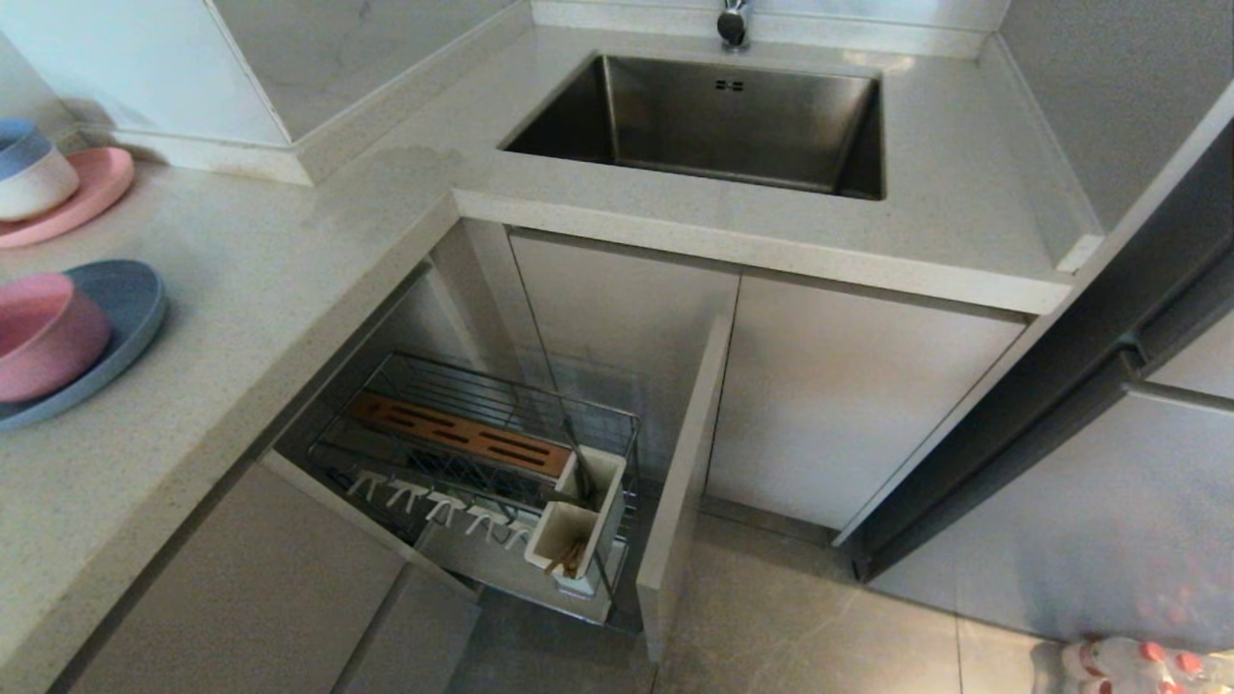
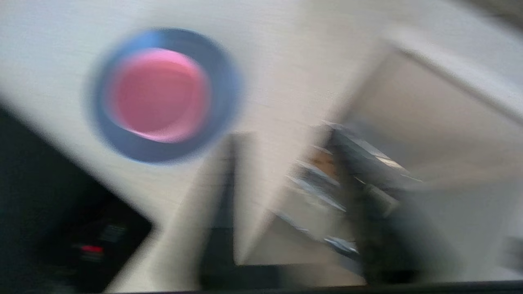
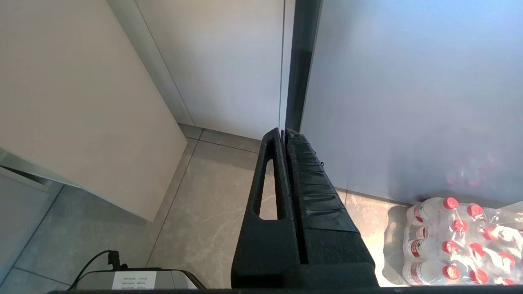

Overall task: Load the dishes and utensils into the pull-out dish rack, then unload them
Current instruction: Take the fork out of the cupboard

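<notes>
The pink bowl (image 1: 43, 333) sits in the blue plate (image 1: 130, 304) on the counter at the left. Below the counter the pull-out dish rack (image 1: 453, 439) stands drawn out, with its white utensil box (image 1: 588, 501) at the front; light-wood chopsticks (image 1: 569, 557) stand in the near compartment. Neither arm shows in the head view. The left wrist view is smeared: my left gripper (image 2: 286, 132) hangs above the counter with its fingers apart and empty, the pink bowl (image 2: 159, 94) on the blue plate (image 2: 122, 139) off to one side and the rack (image 2: 327, 175) beyond. My right gripper (image 3: 284, 131) is shut, parked over the floor.
A blue-and-white bowl (image 1: 34, 173) rests on a pink plate (image 1: 96, 188) at the far left. The sink (image 1: 713, 125) is at the back. The rack's beige front panel (image 1: 680, 482) juts into the aisle. A pack of water bottles (image 3: 457, 241) lies on the floor at the right.
</notes>
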